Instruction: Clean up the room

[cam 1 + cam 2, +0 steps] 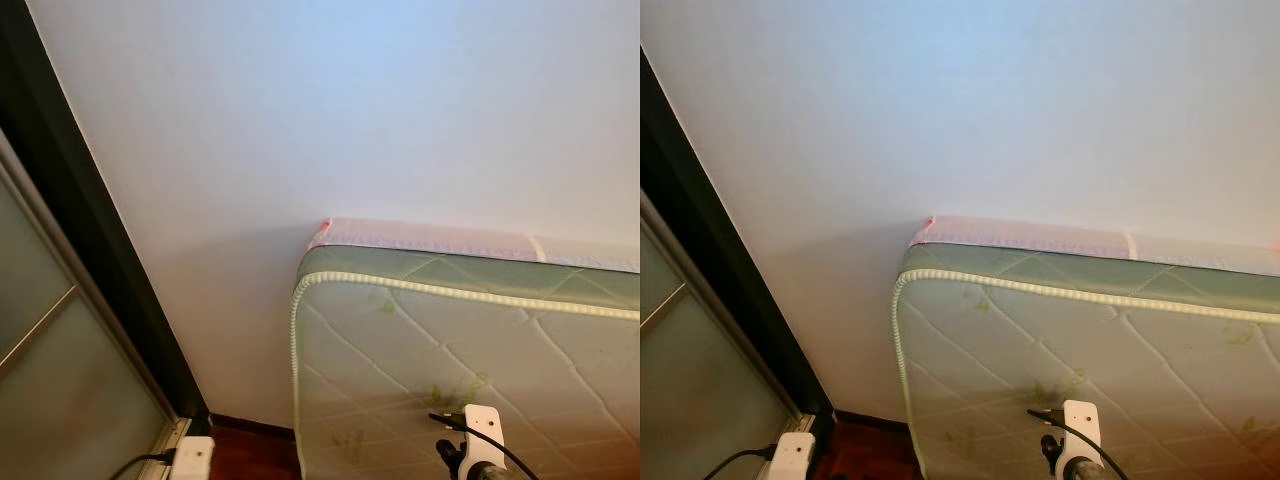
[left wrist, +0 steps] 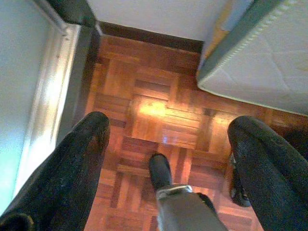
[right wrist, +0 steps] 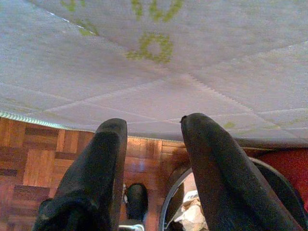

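Quilted pale-green fabric covers a mattress (image 1: 470,350) stood on edge against the white wall (image 1: 330,110), seemingly stored there to free the parquet floor (image 2: 159,120); a dark-framed sliding door (image 1: 50,330) is seen to the left. The left gripper (image 2: 166,137) is held spread over bare floor, nothing between its fingers; the right gripper (image 3: 151,144) is parted too, empty, just beside the mattress face. A round bin (image 3: 192,211) with crumpled rubbish is glimpsed below it, probably where tidied items belong.
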Available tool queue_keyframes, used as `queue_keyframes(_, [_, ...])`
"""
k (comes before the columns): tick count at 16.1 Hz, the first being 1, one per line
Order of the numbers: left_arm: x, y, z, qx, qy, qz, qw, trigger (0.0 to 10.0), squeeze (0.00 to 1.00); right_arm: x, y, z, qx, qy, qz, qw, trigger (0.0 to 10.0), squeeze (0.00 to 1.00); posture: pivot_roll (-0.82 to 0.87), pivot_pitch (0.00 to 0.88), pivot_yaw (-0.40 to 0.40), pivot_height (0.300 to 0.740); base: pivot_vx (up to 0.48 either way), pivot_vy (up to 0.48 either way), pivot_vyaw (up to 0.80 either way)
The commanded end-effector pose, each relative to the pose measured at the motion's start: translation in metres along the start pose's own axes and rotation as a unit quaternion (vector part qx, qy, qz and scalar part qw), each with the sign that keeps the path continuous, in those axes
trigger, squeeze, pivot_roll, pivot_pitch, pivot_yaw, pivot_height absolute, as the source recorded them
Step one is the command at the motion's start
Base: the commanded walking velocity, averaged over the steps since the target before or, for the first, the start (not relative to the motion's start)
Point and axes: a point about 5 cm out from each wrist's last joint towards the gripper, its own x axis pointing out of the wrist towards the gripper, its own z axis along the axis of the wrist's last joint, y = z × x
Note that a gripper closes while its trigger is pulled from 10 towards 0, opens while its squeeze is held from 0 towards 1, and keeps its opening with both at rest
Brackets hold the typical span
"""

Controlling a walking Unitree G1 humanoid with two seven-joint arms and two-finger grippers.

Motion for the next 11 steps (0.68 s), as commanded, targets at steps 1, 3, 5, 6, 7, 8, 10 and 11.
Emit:
queue_keyframes(1, [-0.0014,0.0013,-0.0075,-0.006,0.016,-0.001,1.000,10.0,0.00,0.0000,-0.0016,0.0017,0.004,-0.001,-0.001,1.000,10.0,0.00,-0.02,0.046,-0.020,0.740,0.000,0.000,0.00])
queue_keyframes(3, [-0.0015,0.0018,-0.0072,-0.003,0.015,0.000,1.000,10.0,0.00,0.0001,-0.0014,0.0019,0.003,0.000,-0.001,1.000,10.0,0.00,-0.02,0.048,-0.019,0.740,0.000,0.000,0.00])
queue_keyframes(5, [-0.0016,0.0024,-0.0073,-0.001,0.016,0.000,1.000,10.0,0.00,0.0001,-0.0011,0.0021,0.002,0.000,0.000,1.000,10.0,0.00,-0.02,0.054,-0.016,0.740,0.000,0.000,0.00])
queue_keyframes(6, [-0.0016,0.0025,-0.0072,-0.001,0.016,-0.001,1.000,10.0,0.00,0.0002,-0.0010,0.0021,0.002,0.000,0.000,1.000,10.0,0.00,-0.02,0.055,-0.015,0.740,0.000,0.000,0.00])
queue_keyframes(7, [-0.0017,0.0027,-0.0073,-0.001,0.016,-0.001,1.000,10.0,0.00,0.0002,-0.0008,0.0021,0.002,0.000,0.000,1.000,10.0,0.00,-0.02,0.057,-0.016,0.740,0.000,0.000,0.00])
queue_keyframes(8, [-0.0018,0.0031,-0.0074,0.000,0.016,-0.002,1.000,10.0,0.00,0.0002,-0.0007,0.0021,0.001,0.001,0.001,1.000,10.0,0.00,-0.02,0.059,-0.015,0.740,0.000,0.000,0.00])
queue_keyframes(10, [-0.0018,0.0036,-0.0073,0.000,0.016,-0.001,1.000,10.0,0.00,0.0002,-0.0007,0.0022,-0.001,0.001,0.002,1.000,10.0,0.00,-0.02,0.061,-0.016,0.740,0.000,0.000,0.00])
queue_keyframes(11, [-0.0019,0.0036,-0.0074,0.000,0.016,-0.001,1.000,10.0,0.00,0.0002,-0.0008,0.0022,-0.001,0.001,0.002,1.000,10.0,0.00,-0.02,0.061,-0.016,0.740,0.000,0.000,0.00])
